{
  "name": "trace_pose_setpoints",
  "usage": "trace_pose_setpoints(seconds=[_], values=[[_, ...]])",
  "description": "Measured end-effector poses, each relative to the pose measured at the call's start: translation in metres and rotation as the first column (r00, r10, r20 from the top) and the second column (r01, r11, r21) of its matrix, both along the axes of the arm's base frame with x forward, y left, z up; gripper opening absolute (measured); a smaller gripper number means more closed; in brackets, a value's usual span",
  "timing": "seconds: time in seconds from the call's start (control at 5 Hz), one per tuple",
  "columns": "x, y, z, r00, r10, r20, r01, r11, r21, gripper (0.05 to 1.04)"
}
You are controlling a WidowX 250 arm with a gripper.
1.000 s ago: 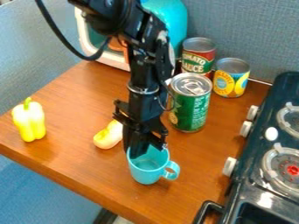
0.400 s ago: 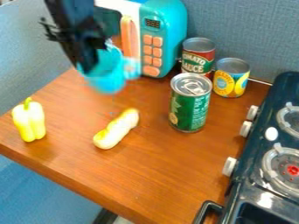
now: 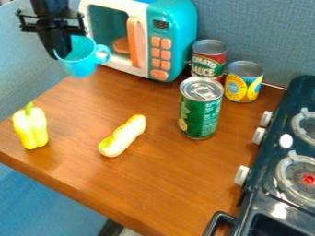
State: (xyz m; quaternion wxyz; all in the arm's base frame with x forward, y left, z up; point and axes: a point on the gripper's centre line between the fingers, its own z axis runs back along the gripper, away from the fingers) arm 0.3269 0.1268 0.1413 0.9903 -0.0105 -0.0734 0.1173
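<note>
At the upper left the gripper (image 3: pixel 60 51) hangs with its fingers shut on the wall of a turquoise cup (image 3: pixel 84 64). The cup is raised off the wooden table, left of the toy microwave (image 3: pixel 174 20), its mouth facing up and its handle pointing right. A yellow pepper (image 3: pixel 31 126) stands at the table's left side, below the cup in the view. Near the table's middle lies a pale yellow, elongated toy (image 3: pixel 123 136).
A green can (image 3: pixel 201 110) stands right of centre, with a tomato sauce can (image 3: pixel 209 59) and a yellow can (image 3: pixel 243 83) behind it. The black toy stove (image 3: pixel 271 179) lines the right side. The wooden table (image 3: pixel 166 184) ends at a front-left edge.
The gripper has lifted the cup off the table's front part and carried it up and to the left. The elongated toy and the microwave are uncovered now.
</note>
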Motion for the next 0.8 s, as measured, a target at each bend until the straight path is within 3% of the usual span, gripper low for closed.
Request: trace_pose_setpoints(seconds=[0.4, 0.6, 0.8], values=[[0.012, 0.021, -0.041, 0.988, 0.072, -0.137, -0.073, 0.997, 0.0, 0.094], [0.006, 0.029, -0.05, 0.98, 0.098, -0.176, -0.099, 0.995, 0.0, 0.094], [0.006, 0.038, -0.062, 0.977, 0.114, -0.178, -0.113, 0.993, 0.011, 0.094]])
